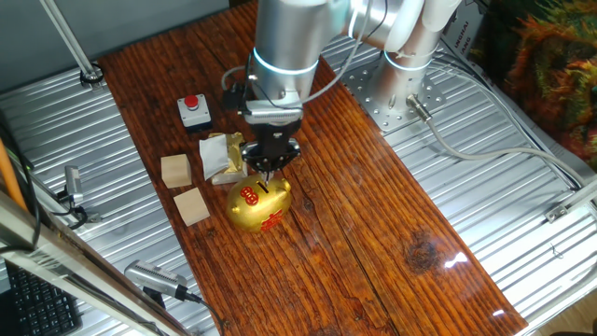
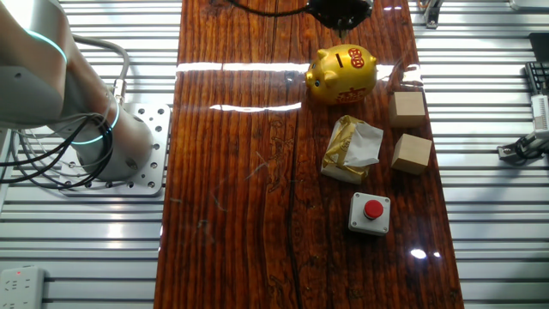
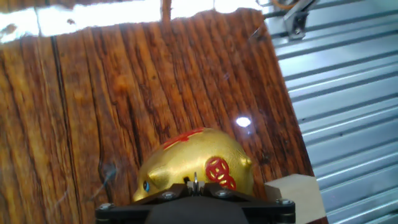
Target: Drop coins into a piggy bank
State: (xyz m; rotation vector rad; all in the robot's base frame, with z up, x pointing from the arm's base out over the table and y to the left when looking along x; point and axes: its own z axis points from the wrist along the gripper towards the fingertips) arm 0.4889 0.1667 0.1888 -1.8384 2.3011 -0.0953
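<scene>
Gripper [image 1: 270,171] hangs right over the piggy bank [image 1: 260,204], fingers drawn close w/ a thin bit between the tips in hand view, prob. a coin, tho we can't confirm. Bank sits mid-board on the wooden tabletop [image 1: 373,233], just beside the foil wrapper [image 1: 222,155] & two wooden cubes [image 1: 184,189]. We judge it hard, glossy, slippery, maybe light & easy to nudge, so we'd leave it alone; if needed, hold across the flanks, not the rounded back.

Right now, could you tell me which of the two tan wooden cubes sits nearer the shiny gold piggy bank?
The tan wooden cube right beside the shiny gold piggy bank; the other cube lies farther off, beside the white-and-gold foil wrapper.
</scene>
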